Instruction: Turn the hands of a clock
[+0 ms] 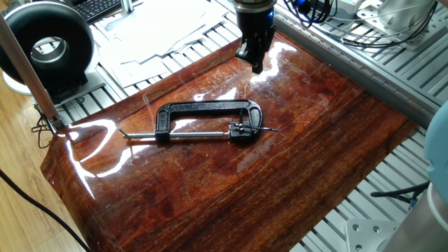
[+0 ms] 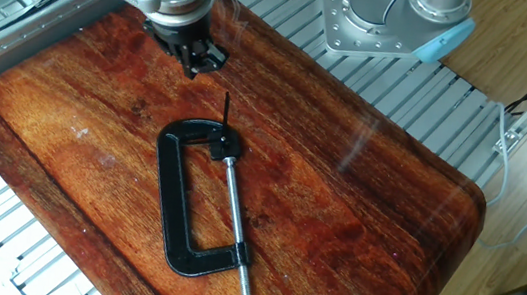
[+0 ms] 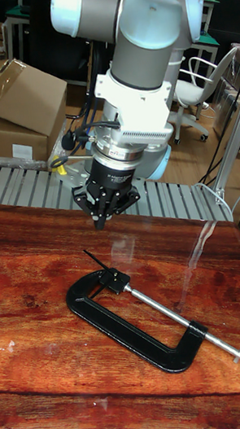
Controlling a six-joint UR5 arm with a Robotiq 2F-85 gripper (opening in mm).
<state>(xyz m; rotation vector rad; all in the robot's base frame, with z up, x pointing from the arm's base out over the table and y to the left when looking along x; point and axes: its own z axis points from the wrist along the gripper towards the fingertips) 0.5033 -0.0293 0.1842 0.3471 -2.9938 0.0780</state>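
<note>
Glossy reddish-brown wooden table (image 1: 301,140) with dark streaky grain, holding a black clamp.
The clock (image 2: 173,212) is matte black cast metal with a silver-grey steel rod; the hands (image 2: 226,109) are a thin dark grey pin on a small black block. The gripper (image 3: 104,216) is black, under a white and pale blue arm (image 3: 144,39). Silver ribbed rails (image 2: 421,91) border the table.
</note>
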